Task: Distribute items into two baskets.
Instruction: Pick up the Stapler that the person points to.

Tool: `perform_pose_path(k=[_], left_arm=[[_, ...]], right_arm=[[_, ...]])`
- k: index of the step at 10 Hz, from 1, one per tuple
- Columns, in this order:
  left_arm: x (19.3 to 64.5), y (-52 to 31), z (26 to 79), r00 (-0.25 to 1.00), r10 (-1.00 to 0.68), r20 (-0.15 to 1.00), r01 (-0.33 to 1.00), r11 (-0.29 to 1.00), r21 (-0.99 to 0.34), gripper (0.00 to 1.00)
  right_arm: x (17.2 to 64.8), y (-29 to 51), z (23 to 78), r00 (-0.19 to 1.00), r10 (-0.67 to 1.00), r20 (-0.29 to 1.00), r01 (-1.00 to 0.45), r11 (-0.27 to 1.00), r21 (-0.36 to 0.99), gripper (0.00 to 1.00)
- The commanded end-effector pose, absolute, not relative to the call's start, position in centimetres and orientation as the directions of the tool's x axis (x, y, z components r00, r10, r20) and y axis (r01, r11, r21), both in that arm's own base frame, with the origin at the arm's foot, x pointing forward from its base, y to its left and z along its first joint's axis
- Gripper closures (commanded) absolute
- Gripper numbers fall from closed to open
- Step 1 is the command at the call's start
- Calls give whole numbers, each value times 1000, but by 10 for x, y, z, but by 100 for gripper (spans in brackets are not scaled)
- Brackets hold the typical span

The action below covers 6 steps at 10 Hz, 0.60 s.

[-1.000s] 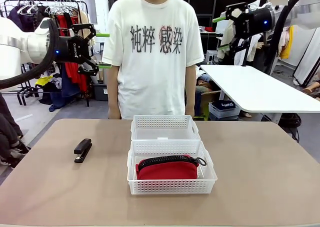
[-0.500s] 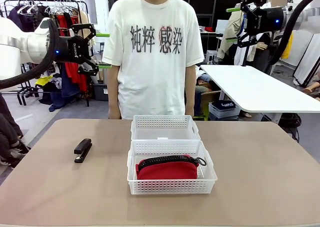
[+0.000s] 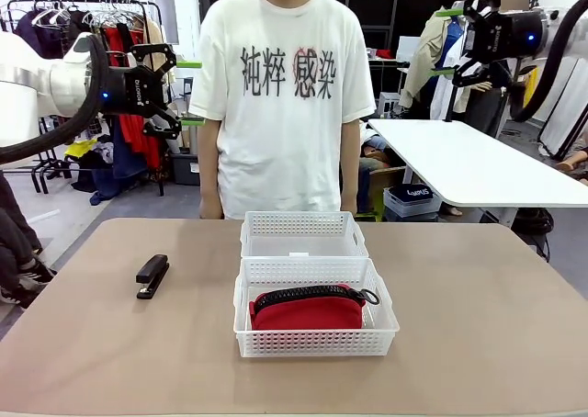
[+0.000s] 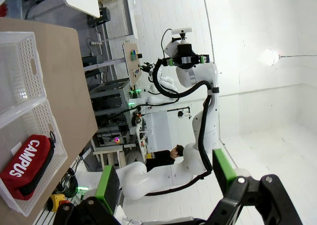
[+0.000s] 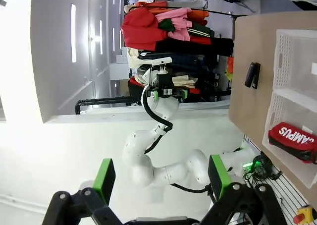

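Observation:
A red pouch point(image 3: 308, 311) with a black zipper lies inside the near white basket point(image 3: 315, 343). Behind it, touching, stands the far basket point(image 3: 303, 235) with nothing in it. The black stapler point(image 3: 152, 276) rests on the table to the left of the baskets. My left gripper point(image 3: 190, 93) hangs open high above the table's left side. High at the upper right, my right gripper point(image 3: 446, 42) is open too. The left wrist view shows the pouch point(image 4: 25, 163) past my open left gripper point(image 4: 166, 178). The right wrist view shows the stapler point(image 5: 252, 75) and pouch point(image 5: 292, 140) beyond my open right gripper point(image 5: 161, 175).
A person in a white printed T-shirt point(image 3: 285, 95) stands at the table's far edge, right behind the far basket. The brown tabletop point(image 3: 478, 316) is bare right of the baskets. A white table point(image 3: 478, 164) stands farther back on the right.
My right gripper has swung to the right and slightly up, still open. The left arm, the stapler, the pouch and both baskets have stayed put.

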State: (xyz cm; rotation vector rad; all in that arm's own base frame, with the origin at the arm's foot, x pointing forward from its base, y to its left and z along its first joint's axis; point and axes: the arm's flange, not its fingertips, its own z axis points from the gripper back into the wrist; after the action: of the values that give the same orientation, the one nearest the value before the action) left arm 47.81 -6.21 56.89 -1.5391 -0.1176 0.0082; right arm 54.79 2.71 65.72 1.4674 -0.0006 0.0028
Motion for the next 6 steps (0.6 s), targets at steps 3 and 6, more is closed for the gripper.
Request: perform_pose_path(k=[3,6], left_arm=[[477,-62,571,994,79,75,73,31,-997,0],[477,-62,571,994,79,75,73,31,-997,0]], right_arm=[[521,21,641,997,-18,-79,80,82,993,0],[515,18,624,993,-20,-113,114,78,990,0]])
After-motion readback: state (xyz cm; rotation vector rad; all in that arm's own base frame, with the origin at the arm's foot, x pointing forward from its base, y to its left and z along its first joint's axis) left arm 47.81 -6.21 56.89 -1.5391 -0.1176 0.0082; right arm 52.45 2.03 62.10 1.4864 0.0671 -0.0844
